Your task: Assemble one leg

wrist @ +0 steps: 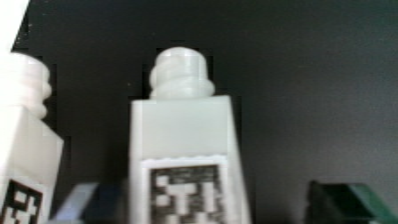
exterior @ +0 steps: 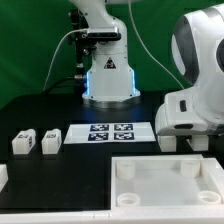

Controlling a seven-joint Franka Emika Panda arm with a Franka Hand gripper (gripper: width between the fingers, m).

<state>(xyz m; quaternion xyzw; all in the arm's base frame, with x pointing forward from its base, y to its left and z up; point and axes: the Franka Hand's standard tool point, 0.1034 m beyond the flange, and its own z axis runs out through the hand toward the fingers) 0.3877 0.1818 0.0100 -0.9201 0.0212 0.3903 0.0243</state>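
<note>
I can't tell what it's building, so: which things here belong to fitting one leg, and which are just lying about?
In the job: the leg centred in the wrist view, probably; the white square piece with corner sockets, likely its seat.
Lying about: a spare leg and another spare leg at the exterior view's left; the marker board.
</note>
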